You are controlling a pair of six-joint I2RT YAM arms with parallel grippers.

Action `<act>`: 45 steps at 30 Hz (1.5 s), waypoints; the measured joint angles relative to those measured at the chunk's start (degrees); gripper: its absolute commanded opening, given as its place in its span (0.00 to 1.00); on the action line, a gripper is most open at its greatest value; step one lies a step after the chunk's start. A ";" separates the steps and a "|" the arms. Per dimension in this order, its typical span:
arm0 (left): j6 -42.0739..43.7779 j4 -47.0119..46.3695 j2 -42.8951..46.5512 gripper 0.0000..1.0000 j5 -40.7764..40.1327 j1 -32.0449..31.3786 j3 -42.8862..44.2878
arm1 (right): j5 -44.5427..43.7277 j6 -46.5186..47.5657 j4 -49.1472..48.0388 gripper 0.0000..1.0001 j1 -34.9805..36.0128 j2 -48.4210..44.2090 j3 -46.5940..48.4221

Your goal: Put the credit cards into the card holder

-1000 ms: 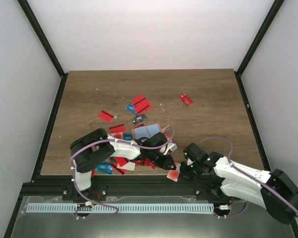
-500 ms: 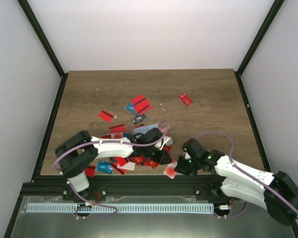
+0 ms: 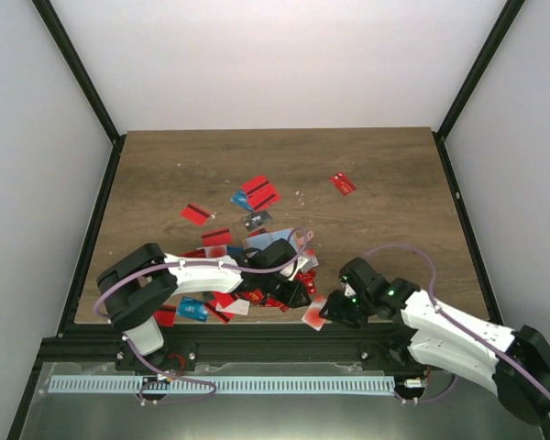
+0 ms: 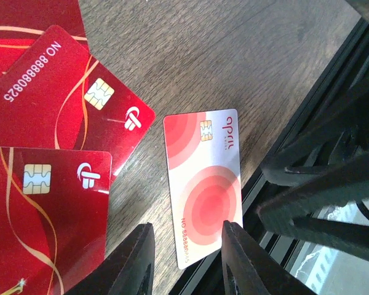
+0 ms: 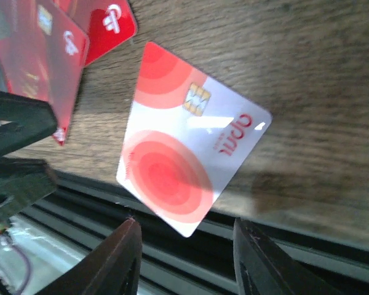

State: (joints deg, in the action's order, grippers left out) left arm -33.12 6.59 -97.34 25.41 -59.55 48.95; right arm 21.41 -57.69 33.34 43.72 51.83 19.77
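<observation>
The white card with red circles (image 5: 190, 160) lies flat at the near edge of the tabletop (image 5: 307, 55), its lower corner overhanging; its long axis runs down-frame toward my right end effector (image 5: 186, 261), which gapes empty just below it and looks nearer than my left end effector (image 4: 186, 264), also parted.

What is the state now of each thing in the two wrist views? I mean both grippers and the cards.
left gripper, open, holding nothing
right gripper, open, holding nothing
white card with red circles, flat, chip side up, not gripped, its near corner at the edge of the table
red cards, flat, chip side up, overlapping one another
</observation>
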 measured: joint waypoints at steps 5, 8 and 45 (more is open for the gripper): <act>0.42 -1.25 -1.18 0.30 0.59 0.00 0.00 | 3.85 -2.19 -1.75 0.48 0.00 -5.57 -2.89; 0.42 -1.86 -2.89 0.29 1.05 0.00 0.00 | 6.21 -3.91 -5.53 0.49 0.00 -5.27 -6.40; -4.55 -7.98 0.39 0.38 5.11 -0.70 -3.91 | 10.43 -7.52 -17.29 0.01 -1.44 -9.40 -9.14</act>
State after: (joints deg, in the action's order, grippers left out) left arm -37.67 -1.39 -96.95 30.52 -60.25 45.04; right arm 31.83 -65.21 16.05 42.28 42.44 10.63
